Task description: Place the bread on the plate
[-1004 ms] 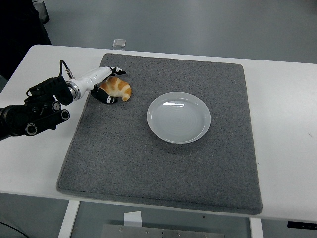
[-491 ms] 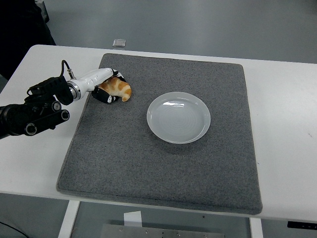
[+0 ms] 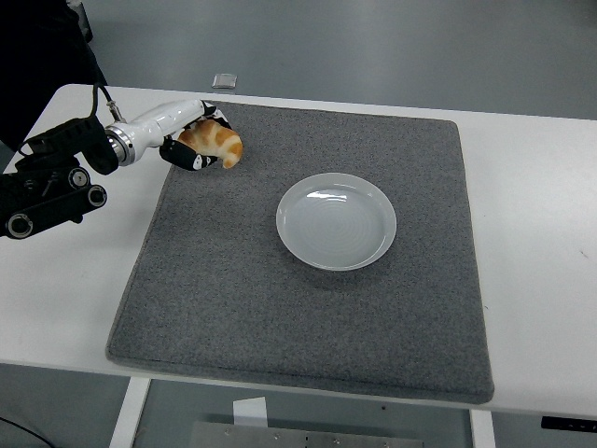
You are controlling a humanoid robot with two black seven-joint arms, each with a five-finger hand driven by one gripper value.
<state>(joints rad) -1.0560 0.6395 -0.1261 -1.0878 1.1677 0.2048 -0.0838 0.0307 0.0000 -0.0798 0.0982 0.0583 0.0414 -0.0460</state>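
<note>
Bread (image 3: 217, 145) – a golden croissant-like roll – sits at the far left corner of the grey mat (image 3: 308, 308), clamped in the left hand (image 3: 191, 140). Fingers (image 3: 193, 161) are curled around it, dark tips wrapping under the near side while the white back of the hand covers the far-left side, so the roll's right end pokes out toward the middle of the mat. Looks raised off the mat rather than resting on it, though with a view from above I can't tell the clearance for sure. Grip from the left makes sense: the arm comes in from the left edge over the white surface (image 3: 541, 233), and holding the bread by its left end leaves the free end leading toward the target. Plate (image 3: 337, 220) is white, round, empty, near the mat's centre – well apart from the bread, to its right and nearer. Judged step: carry phase, grasp done, transfer not yet made; next move would call for a sweep right and toward the near side, then lowering over the plate's middle before the fingers let go. Risk: the hold covers only part of the roll, so it could tip or slip out mid-carry. Right hand not in view. Small pale object (image 3: 224, 81) lies on the floor beyond the far edge, irrelevant.
</note>
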